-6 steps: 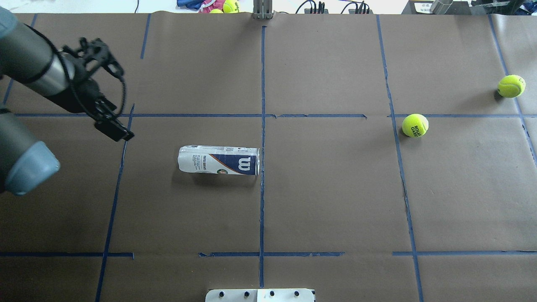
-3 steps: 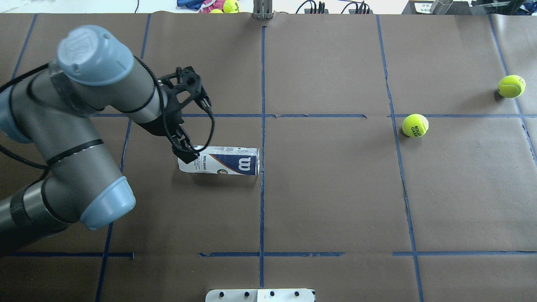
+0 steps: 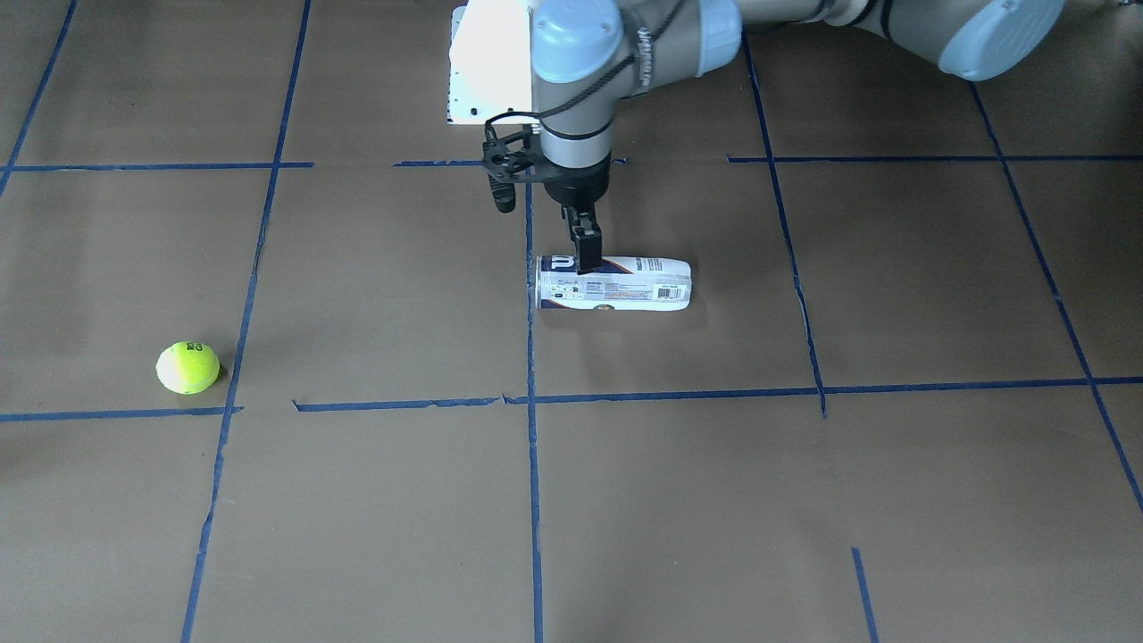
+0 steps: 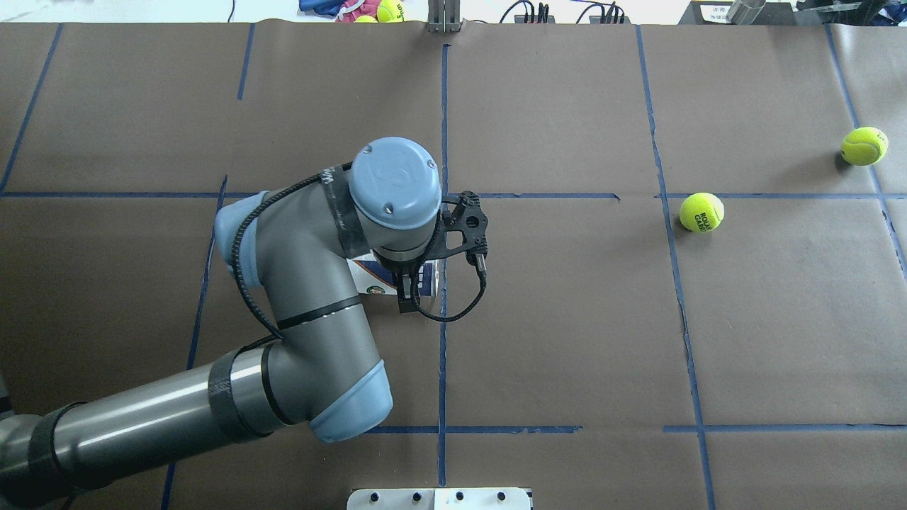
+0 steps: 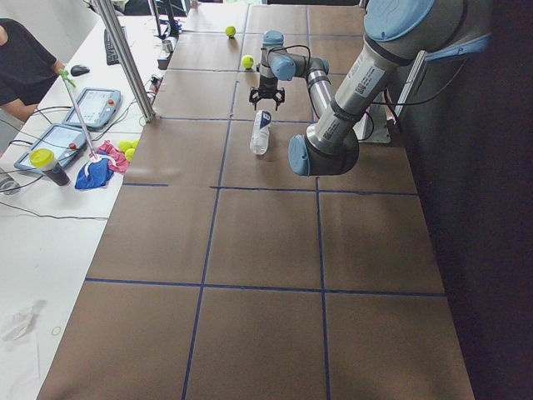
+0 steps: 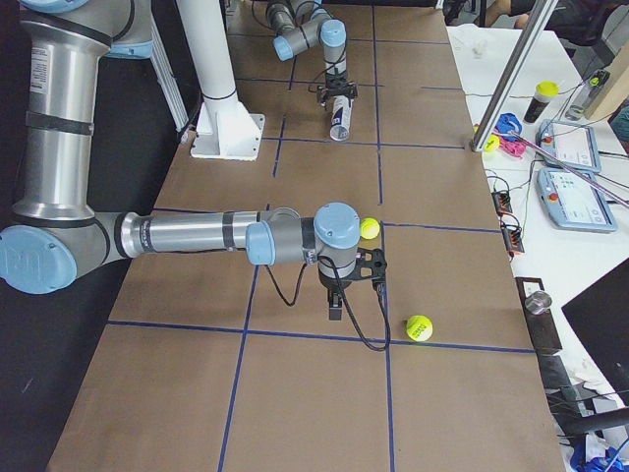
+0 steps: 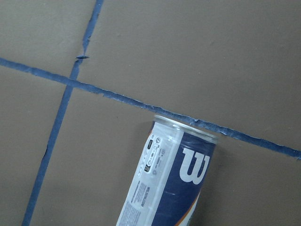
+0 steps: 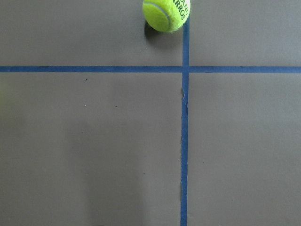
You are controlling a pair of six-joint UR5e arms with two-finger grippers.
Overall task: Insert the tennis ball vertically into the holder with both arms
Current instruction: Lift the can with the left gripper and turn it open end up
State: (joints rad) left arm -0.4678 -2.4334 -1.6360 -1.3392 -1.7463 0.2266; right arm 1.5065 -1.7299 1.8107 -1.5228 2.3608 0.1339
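Note:
The holder (image 4: 425,276) lies on its side at the table's middle, its rimmed W-logo end on a blue tape line (image 7: 186,127); it also shows in the front view (image 3: 616,286). My left gripper (image 4: 406,290) hangs point-down over that end (image 3: 585,253) and looks open and empty; one finger shows at the can's robot-side edge and the wrist hides the other. One tennis ball (image 4: 701,212) rests at mid right and another (image 4: 864,145) at the far right. My right gripper (image 6: 336,307) shows only in the exterior right view, near the far-right ball (image 8: 166,14); it is empty, but I cannot tell whether it is open or closed.
The white bolted pedestal plate (image 4: 439,498) sits at the table's near edge. Spare balls and a cloth (image 4: 388,10) lie beyond the far edge. A side table with tablets (image 5: 92,108) and a seated person (image 5: 17,58) are on the operators' side.
My left arm has swung in from the table's left edge to the right and now hangs over the holder. The holder and both balls have not moved.

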